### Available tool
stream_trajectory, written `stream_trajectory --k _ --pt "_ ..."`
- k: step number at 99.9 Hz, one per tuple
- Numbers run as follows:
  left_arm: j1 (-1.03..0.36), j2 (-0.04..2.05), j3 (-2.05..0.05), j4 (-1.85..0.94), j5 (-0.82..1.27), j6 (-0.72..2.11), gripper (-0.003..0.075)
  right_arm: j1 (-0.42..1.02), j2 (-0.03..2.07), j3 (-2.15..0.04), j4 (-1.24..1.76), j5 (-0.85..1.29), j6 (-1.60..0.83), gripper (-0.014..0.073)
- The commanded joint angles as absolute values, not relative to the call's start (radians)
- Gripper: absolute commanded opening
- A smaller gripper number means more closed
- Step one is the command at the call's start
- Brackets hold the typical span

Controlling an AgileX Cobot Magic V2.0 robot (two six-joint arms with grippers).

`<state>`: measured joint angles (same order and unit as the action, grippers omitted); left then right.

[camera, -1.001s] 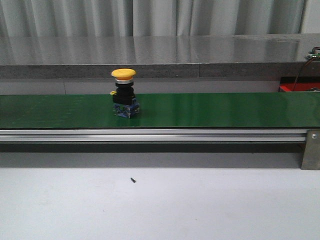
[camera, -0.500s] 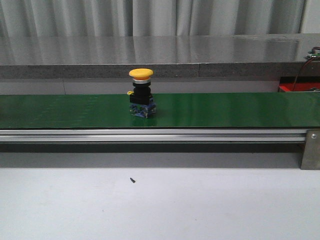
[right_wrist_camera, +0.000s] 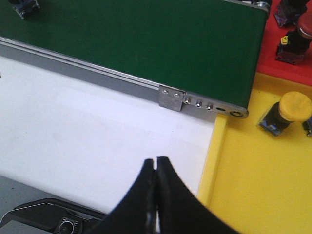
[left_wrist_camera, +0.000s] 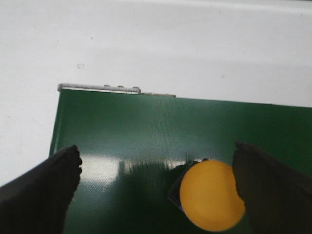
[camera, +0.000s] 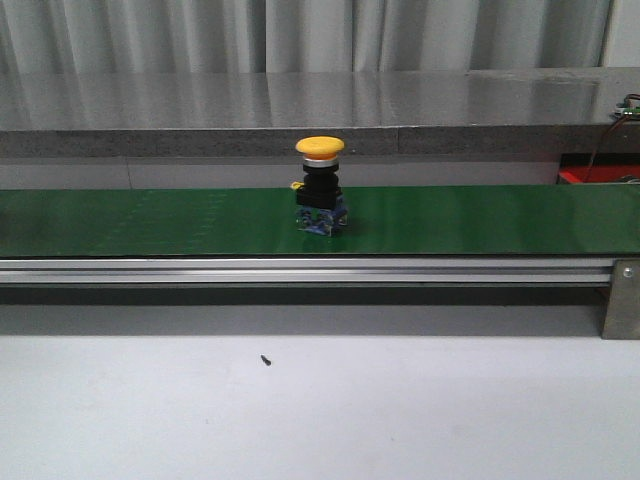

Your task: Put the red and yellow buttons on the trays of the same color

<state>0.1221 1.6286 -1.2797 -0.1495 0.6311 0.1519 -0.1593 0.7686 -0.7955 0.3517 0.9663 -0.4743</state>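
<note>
A yellow button (camera: pixel 320 186) with a black body and blue base stands upright on the green belt (camera: pixel 480 220) in the front view. In the left wrist view a second yellow button (left_wrist_camera: pixel 212 195) shows from above, between the fingers of my open left gripper (left_wrist_camera: pixel 156 192) and close to one finger (left_wrist_camera: pixel 275 190). My right gripper (right_wrist_camera: pixel 156 168) is shut and empty over the white table, beside the yellow tray (right_wrist_camera: pixel 253 195). Another yellow button (right_wrist_camera: pixel 287 111) lies in that tray. The red tray (right_wrist_camera: pixel 273 68) holds a red button (right_wrist_camera: pixel 298 35). Neither gripper shows in the front view.
The belt's metal rail (camera: pixel 300 270) and end bracket (right_wrist_camera: pixel 200 105) run along the front. A small black speck (camera: pixel 266 359) lies on the white table. A grey ledge (camera: pixel 300 110) stands behind the belt. A red tray edge (camera: pixel 598 176) shows at far right.
The yellow button has travelled to the right along the green belt, staying upright.
</note>
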Motion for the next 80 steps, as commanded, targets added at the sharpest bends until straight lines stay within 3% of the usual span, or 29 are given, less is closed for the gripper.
stream_trajectory --k 1,26,52,61,80 --pt "0.107 1.521 -1.305 -0.174 0.584 0.15 0.0621 -0.156 0.764 -0.818 0.369 0.927 -0.482 -0.0095" --pt "-0.011 1.307 -1.264 -0.193 0.583 0.191 0.0621 -0.156 0.764 -0.818 0.369 0.92 -0.482 -0.0095" --pt "-0.138 1.059 -1.058 -0.193 0.494 0.191 0.0615 -0.156 0.764 -0.818 0.369 0.923 -0.482 -0.0095" --pt "-0.144 0.971 -0.975 -0.194 0.471 0.191 0.0562 -0.156 0.764 -0.818 0.371 0.931 -0.482 -0.0095" --pt "-0.144 0.787 -0.767 -0.194 0.427 0.191 0.0361 -0.156 0.764 -0.818 0.395 0.93 -0.481 -0.0095"
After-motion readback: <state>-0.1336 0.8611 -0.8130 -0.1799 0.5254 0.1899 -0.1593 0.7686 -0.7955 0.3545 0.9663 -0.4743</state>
